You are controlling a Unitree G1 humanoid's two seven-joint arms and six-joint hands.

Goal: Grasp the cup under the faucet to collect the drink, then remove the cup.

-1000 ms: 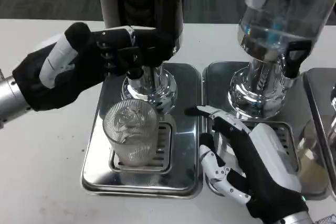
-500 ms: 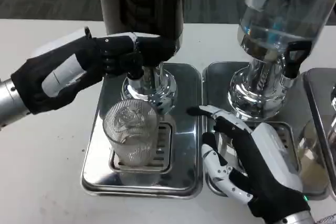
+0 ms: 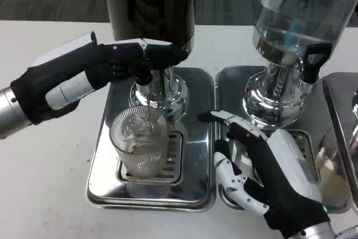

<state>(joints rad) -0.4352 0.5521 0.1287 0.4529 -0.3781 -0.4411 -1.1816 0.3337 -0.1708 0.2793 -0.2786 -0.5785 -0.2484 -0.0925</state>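
A clear ribbed cup (image 3: 139, 143) stands upright on the drip grate of the left steel tray (image 3: 106, 186), under the dark drink dispenser (image 3: 151, 4). A thin stream falls into the cup, and a little pale liquid lies in its bottom. My left hand (image 3: 120, 62) reaches in from the left, its fingers on the dispenser's tap lever (image 3: 146, 71) above the cup. My right hand (image 3: 263, 174) hovers to the right of the cup, fingers spread and apart from it, holding nothing.
A second dispenser (image 3: 296, 20) with clear liquid stands on the right tray (image 3: 229, 82), right behind my right hand. Another steel tray (image 3: 342, 99) lies at the far right edge. White table (image 3: 39, 183) stretches to the left of the trays.
My left hand has turned and flattened at the tap lever, and drink now runs into the cup. The right hand has barely moved.
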